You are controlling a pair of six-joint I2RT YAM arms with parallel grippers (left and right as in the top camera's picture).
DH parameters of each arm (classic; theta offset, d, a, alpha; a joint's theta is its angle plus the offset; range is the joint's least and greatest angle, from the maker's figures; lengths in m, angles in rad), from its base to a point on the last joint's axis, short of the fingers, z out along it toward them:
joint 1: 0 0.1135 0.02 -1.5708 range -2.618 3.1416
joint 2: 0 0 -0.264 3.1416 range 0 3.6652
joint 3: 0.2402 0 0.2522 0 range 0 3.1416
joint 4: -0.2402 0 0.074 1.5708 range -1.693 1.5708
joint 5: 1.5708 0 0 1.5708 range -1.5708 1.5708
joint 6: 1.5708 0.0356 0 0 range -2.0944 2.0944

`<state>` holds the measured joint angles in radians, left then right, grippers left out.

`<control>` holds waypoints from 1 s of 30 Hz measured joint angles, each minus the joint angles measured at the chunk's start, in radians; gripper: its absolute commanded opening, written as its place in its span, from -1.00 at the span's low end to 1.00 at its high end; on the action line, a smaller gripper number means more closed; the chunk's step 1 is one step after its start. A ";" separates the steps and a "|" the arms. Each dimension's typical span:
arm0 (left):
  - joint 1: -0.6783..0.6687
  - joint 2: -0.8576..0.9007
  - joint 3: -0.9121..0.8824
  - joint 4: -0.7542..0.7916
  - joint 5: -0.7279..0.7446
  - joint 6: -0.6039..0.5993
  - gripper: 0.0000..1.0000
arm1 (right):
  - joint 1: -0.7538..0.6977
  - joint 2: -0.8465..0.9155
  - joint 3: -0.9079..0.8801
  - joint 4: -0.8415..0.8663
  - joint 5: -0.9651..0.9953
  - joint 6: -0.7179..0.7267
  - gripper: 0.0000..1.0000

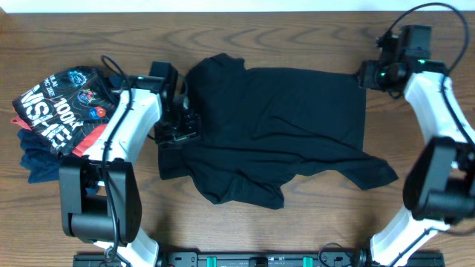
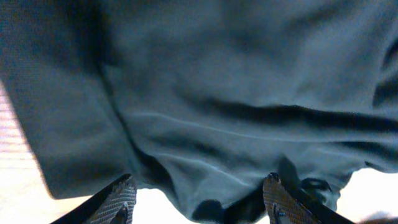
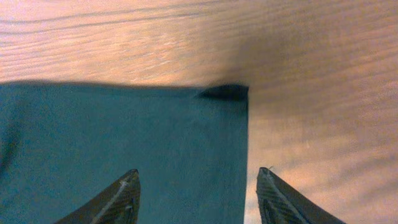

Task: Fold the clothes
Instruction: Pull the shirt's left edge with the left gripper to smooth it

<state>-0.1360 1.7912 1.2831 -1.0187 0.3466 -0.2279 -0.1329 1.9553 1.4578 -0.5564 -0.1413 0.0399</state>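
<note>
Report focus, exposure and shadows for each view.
Overhead: sharp, evenly lit, though the black shirt loses fold detail. Left wrist: fabric soft and blurred, table blown out white. Right wrist: wood grain slightly smeared, a dark shadow at the shirt's corner.

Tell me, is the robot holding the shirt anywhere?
Nothing is held. The left gripper and right gripper are open, at the edges of the black shirt.

The black polo shirt (image 1: pixel 282 126) is lying spread across the middle of the desk (image 1: pixel 245 230), rumpled along its lower edge, one sleeve sticking out toward the lower right.
</note>
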 measured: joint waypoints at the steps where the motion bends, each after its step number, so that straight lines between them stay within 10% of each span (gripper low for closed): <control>1: -0.007 0.000 0.000 0.002 0.005 0.002 0.35 | 0.002 0.035 0.000 0.034 0.012 0.000 0.26; 10: -0.016 0.000 0.000 0.007 0.018 0.019 0.35 | 0.006 0.223 -0.004 0.242 0.068 -0.009 0.23; 19: -0.016 0.000 0.000 0.010 0.021 0.019 0.34 | 0.021 0.251 0.016 0.275 0.078 -0.035 -0.98; 30: -0.016 0.000 0.000 0.023 0.021 0.019 0.34 | 0.027 0.292 0.077 0.321 0.163 0.034 -0.97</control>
<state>-0.1524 1.7912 1.2831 -0.9955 0.3676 -0.2085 -0.1062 2.2471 1.5349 -0.2352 0.0219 0.0742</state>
